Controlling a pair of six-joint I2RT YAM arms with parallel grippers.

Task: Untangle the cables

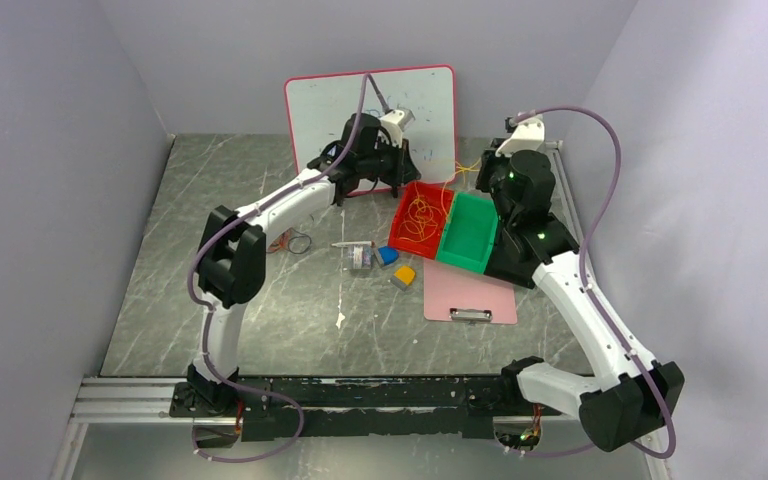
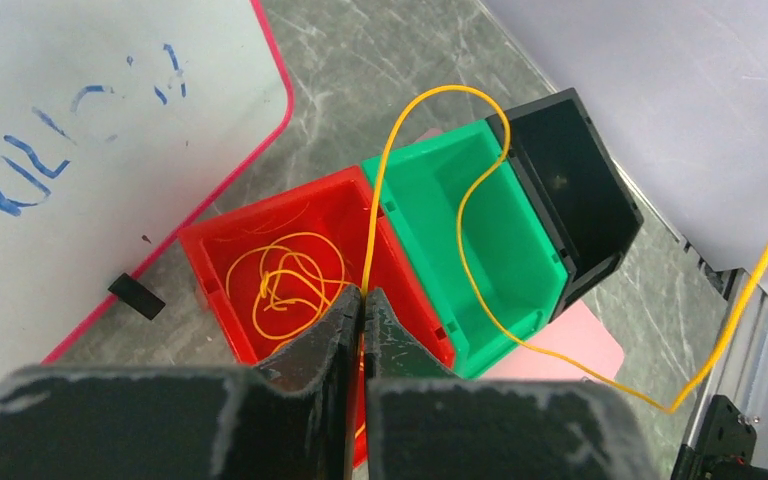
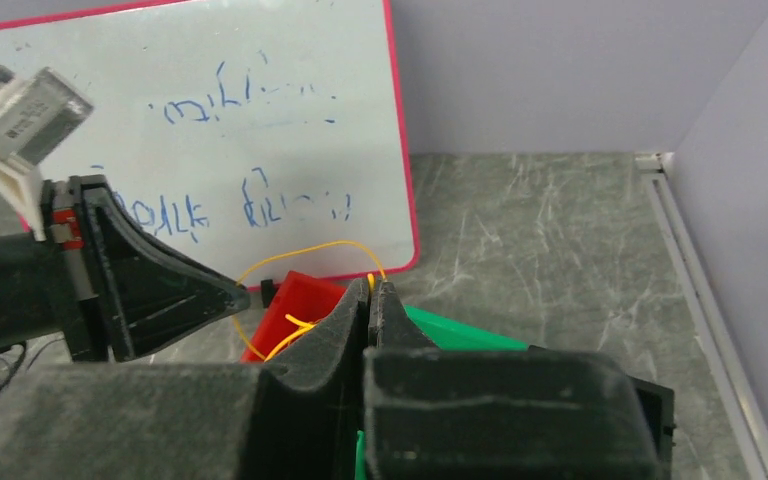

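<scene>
Your left gripper (image 2: 363,296) and right gripper (image 3: 373,287) pinch one yellow cable (image 2: 450,88) over red bin (image 2: 270,203), whiteboard (image 1: 430,100) close behind, open table (image 1: 260,320) near-left.

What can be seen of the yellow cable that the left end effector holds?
The yellow cable is a thin, flexible wire, plastic-coated by its look. The shut left end effector pinches it above the red bin. From there it rises, arcs over the green bin, and runs off toward the right end effector, which looks shut on it too. It hangs slack, not taut.
</scene>
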